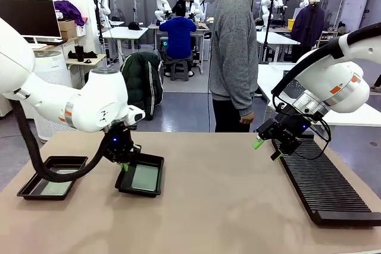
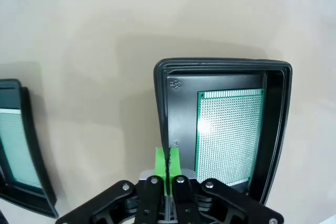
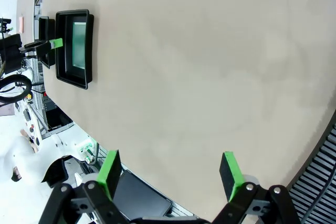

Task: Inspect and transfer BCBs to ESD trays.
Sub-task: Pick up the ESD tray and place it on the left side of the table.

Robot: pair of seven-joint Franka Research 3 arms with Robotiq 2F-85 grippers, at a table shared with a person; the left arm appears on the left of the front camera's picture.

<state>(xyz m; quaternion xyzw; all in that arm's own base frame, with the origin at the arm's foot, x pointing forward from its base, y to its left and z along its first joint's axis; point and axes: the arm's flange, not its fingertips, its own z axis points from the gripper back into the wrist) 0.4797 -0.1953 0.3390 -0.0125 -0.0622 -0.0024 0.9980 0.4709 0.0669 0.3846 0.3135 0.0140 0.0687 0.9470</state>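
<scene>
Two black ESD trays lie at the table's front left, and each holds one green BCB. The left tray (image 1: 28, 190) carries a BCB (image 1: 58, 187). The right tray (image 1: 156, 163) (image 2: 164, 103) carries a BCB (image 1: 144, 178) (image 2: 229, 135) lying flat on its floor. My left gripper (image 1: 124, 165) (image 2: 167, 163) is shut, pads pressed together with that tray's left wall between them. My right gripper (image 1: 266, 149) (image 3: 170, 174) hangs open and empty above the table, by the far end of the rack.
A long black ribbed rack (image 1: 321, 185) (image 3: 320, 182) lies along the right side of the table. A person in a grey sweater (image 1: 235, 57) stands at the far edge. In the right wrist view the tray (image 3: 63, 51) lies far off. The left tray (image 2: 31, 145) also shows in the left wrist view.
</scene>
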